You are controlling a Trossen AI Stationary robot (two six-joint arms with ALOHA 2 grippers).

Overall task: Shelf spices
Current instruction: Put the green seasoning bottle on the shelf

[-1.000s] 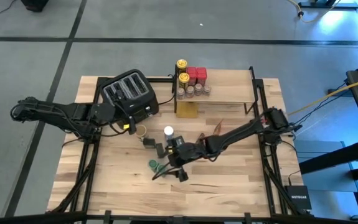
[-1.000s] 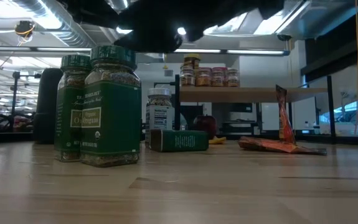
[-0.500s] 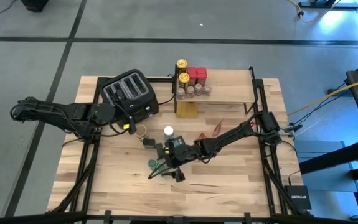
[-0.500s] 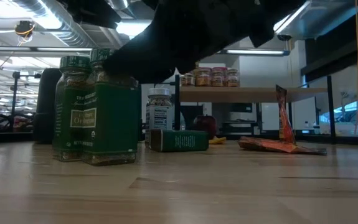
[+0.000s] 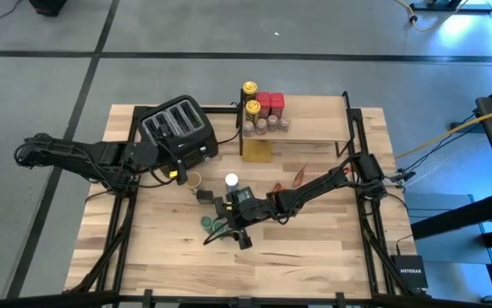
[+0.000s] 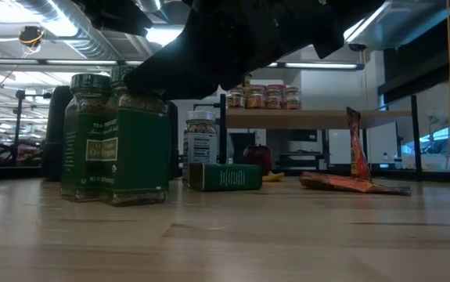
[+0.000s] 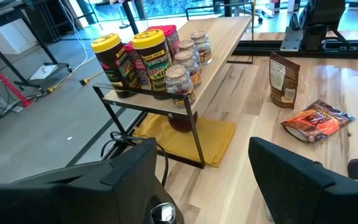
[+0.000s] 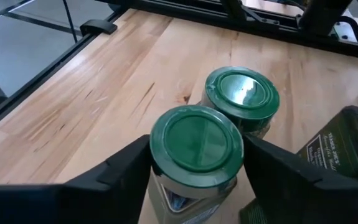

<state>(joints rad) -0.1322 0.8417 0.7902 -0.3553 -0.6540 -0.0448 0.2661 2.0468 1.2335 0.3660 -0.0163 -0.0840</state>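
My right claw (image 8: 194, 165) straddles the nearer of two green-lidded jars (image 8: 196, 138) standing touching on the bench (image 5: 314, 248), fingers against its sides. My left claw (image 7: 200, 180) hangs spread beside the toaster (image 5: 179, 128). Other spice jars (image 5: 263, 114) occupy the shelf (image 5: 314, 124).

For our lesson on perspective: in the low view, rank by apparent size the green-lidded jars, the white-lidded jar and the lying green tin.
1. green-lidded jars, alike, but nearest the camera
2. white-lidded jar
3. green tin, about level with the white-lidded jar; unsure

glossy green lids (image 8: 197, 137), matt wooden table (image 8: 104, 93)
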